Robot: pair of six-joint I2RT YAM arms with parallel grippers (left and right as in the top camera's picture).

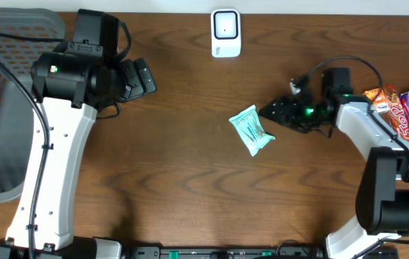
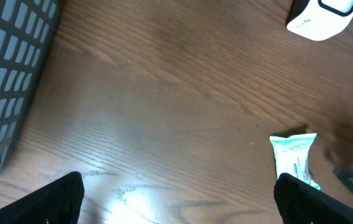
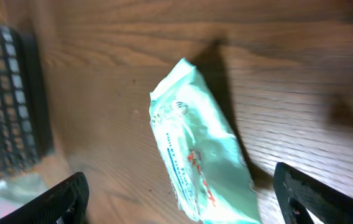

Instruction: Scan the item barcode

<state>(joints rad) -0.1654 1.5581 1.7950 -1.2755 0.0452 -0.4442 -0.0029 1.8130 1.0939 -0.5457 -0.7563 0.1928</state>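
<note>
Your left gripper (image 1: 144, 78) hangs open, well left of the scanner (image 1: 225, 32). The green packet (image 1: 251, 130) lies flat on the table (image 1: 183, 187), on the robot's side of the scanner, its long axis slanting. Your right gripper (image 1: 278, 111), open and empty, sits just right of the packet, so the right arm is nearer.

- A small mint-green packet (image 1: 252, 130), a flat sealed pouch with crimped ends and fine green and red print, lies flat near the middle of the brown wooden bench (image 1: 190, 180), slanted across the grain, with nothing touching it.
- A white scanner (image 1: 225, 32), a rounded box with a dark-framed window, sits at the bench's far edge, well apart from the packet.
</note>
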